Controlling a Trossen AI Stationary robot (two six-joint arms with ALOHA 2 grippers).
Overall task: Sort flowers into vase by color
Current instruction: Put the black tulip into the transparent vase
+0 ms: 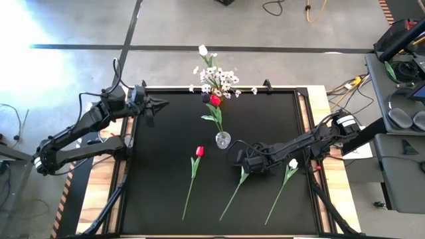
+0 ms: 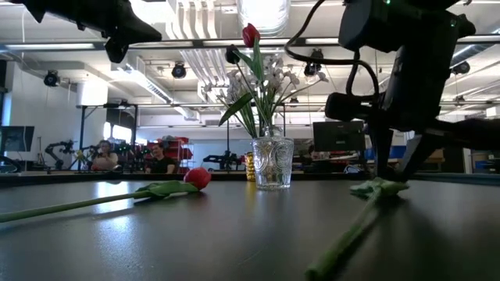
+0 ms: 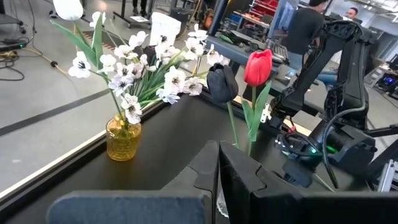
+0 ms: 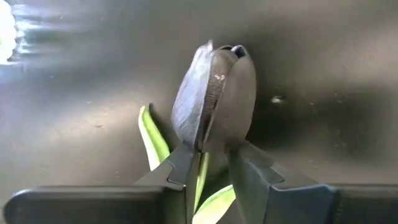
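In the right wrist view the right gripper [image 4: 211, 168] is closing its jaws on the stem just under a dark tulip [image 4: 214, 99] lying on the bench [image 4: 323, 74], while from above the left gripper [image 1: 159, 104], jaws together and empty, is hanging over the left side of the bench.

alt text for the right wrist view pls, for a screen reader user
Close-up of a dark near-black tulip lying on the black table, with the right gripper at the base of its bloom, one dark finger on each side of the stem. Green leaves show under the bloom, between the fingers and beside them.
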